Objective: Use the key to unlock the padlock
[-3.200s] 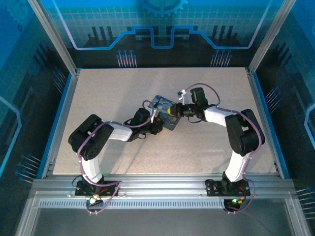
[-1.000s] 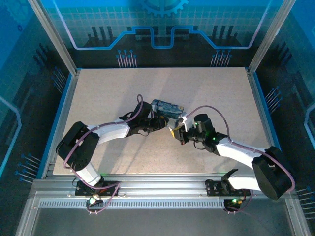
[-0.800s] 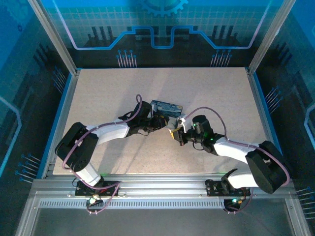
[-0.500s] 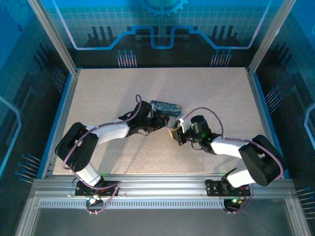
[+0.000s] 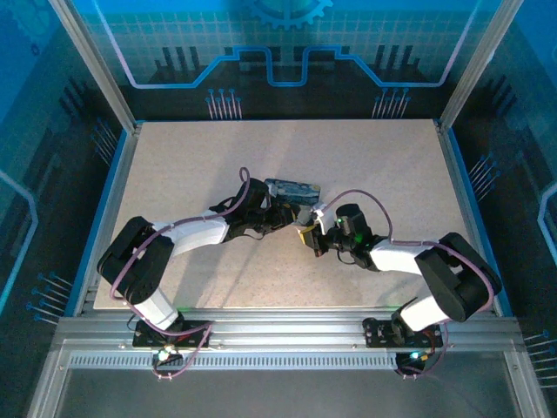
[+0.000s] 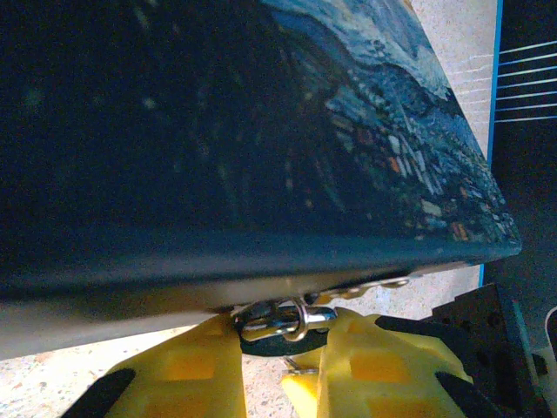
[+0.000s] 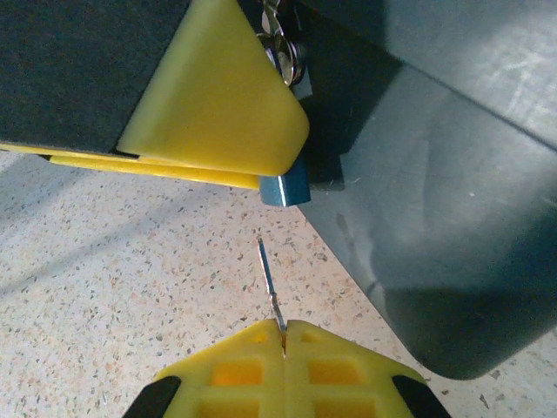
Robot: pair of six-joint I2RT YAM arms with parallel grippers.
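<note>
The tiny padlock (image 6: pixel 278 317), silvery shackle and bluish body (image 7: pixel 283 187), hangs from the edge of the Starry Night tin (image 5: pixel 294 189). My left gripper (image 6: pixel 283 338) is shut on the padlock, a yellow finger (image 7: pixel 218 104) on each side of it. The key (image 7: pixel 268 270), a thin grey sliver, sticks out of my right gripper (image 7: pixel 284 327), which is shut on it. Its tip points at the padlock's bluish end with a short gap between them. In the top view the left gripper (image 5: pixel 285 215) and right gripper (image 5: pixel 306 237) face each other just in front of the tin.
The tin's dark side (image 7: pixel 418 218) rises close on the right of the key. Speckled tabletop (image 7: pixel 130 252) lies below the key. Table edges and blue frame walls (image 5: pixel 117 174) stand far from both grippers.
The right gripper with the key has come toward the near table edge, its arm folding in. The left gripper and tin have moved up.
</note>
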